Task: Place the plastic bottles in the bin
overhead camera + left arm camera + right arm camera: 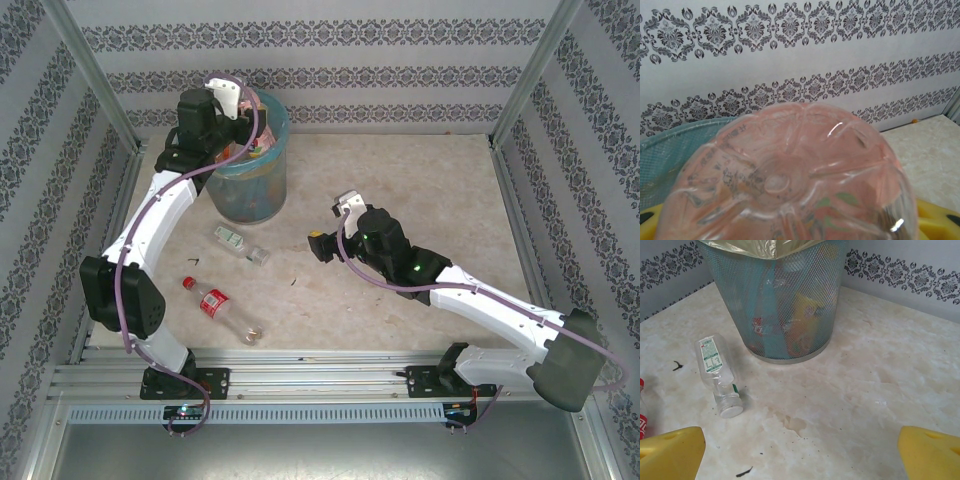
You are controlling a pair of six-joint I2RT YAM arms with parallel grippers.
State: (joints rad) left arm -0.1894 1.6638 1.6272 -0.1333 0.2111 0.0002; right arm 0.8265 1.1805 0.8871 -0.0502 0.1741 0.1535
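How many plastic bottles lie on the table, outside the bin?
2: a green-labelled bottle beside the bin, a red-labelled bottle further toward the near edge. Others may be hidden in the bin.

pink bottle [790, 175]: tinted clear plastic, glossy, moulded ribs on base
clear bottle [715, 365]: transparent plastic, shiny; label looks like paper
bin [785, 305]: fine mesh, apparently painted metal
liner [745, 246]: thin translucent film, crinkled, shiny
table [880, 380]: marble-pattern top, smooth, low sheen
right fingers [670, 455]: plastic, matt
wall [790, 50]: printed pattern, matt
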